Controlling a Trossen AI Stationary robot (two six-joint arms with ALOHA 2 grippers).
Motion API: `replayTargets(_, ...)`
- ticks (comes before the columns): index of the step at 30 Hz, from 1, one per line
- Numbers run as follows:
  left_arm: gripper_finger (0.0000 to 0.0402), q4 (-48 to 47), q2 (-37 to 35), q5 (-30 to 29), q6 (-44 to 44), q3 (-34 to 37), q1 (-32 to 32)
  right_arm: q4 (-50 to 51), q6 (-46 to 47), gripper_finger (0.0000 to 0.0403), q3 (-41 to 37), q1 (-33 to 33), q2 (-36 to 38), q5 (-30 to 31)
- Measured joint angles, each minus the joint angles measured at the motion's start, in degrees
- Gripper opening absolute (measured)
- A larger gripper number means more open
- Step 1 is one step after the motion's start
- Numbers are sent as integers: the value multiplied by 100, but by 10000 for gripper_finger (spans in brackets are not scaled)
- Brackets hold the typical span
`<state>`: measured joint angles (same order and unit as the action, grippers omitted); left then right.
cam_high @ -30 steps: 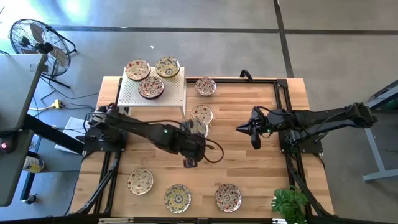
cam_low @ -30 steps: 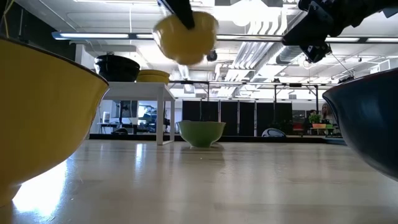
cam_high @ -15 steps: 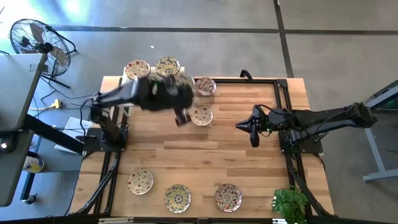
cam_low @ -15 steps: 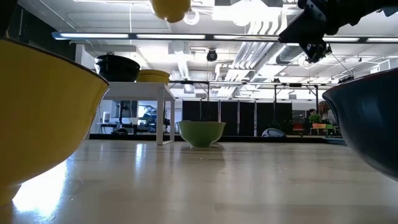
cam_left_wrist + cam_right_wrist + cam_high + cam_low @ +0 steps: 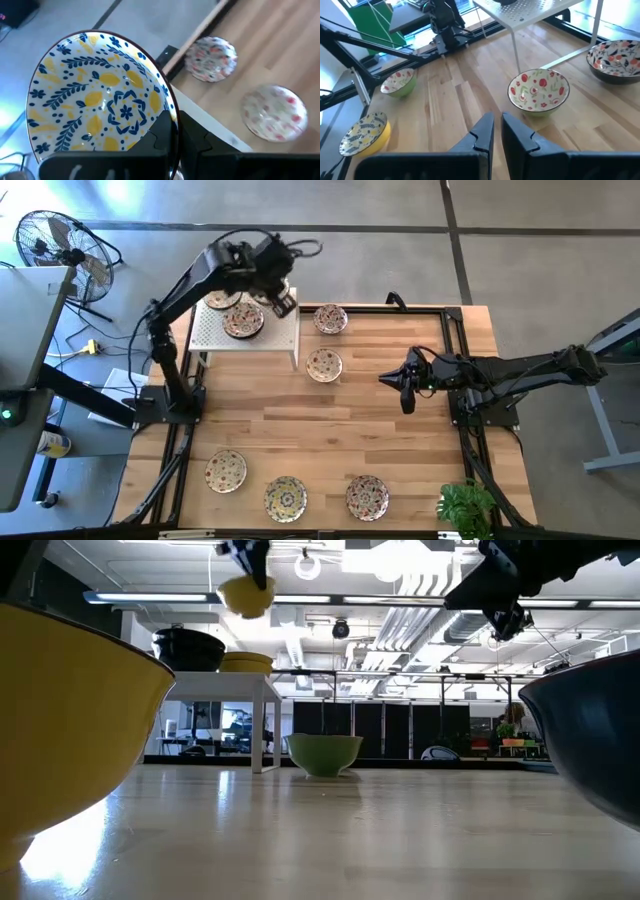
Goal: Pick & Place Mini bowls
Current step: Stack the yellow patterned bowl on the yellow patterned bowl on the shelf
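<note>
At the upper left of the high view, I see my left gripper (image 5: 281, 302) over the white rack (image 5: 215, 333). In the left wrist view it clamps a yellow-and-blue mini bowl (image 5: 95, 95). Mid-right, my right gripper (image 5: 405, 402) hangs with fingers nearly together, holding nothing.
</note>
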<state>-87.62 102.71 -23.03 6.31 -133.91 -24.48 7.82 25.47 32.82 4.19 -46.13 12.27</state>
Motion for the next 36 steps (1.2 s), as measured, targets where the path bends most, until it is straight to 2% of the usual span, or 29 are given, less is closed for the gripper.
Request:
replayTargets(5,5,180,216,-137,-67,110,-404,-5,0,23,2,0,0,179)
replayTargets(9,5,434,271,-277,-227,691,-571,-53,0,24,2,0,0,295)
replayTargets(11,4,842,264,-146,-323,964,-642,-49,0,25,1,0,0,375)
replayTargets(16,4,1162,175,-83,-355,1448,-781,-118,0,23,2,0,0,387)
replayTargets(21,4,1170,175,27,-354,1686,-939,-209,0,21,1,-1,0,389)
replayTargets(26,4,1327,175,402,-368,2008,-1056,-213,0,21,0,0,0,387)
replayTargets(33,6,1294,170,719,-370,2133,-1040,-213,0,21,2,0,0,389)
replayTargets(36,28,1249,169,743,-346,2133,-1037,-213,0,21,0,0,0,389)
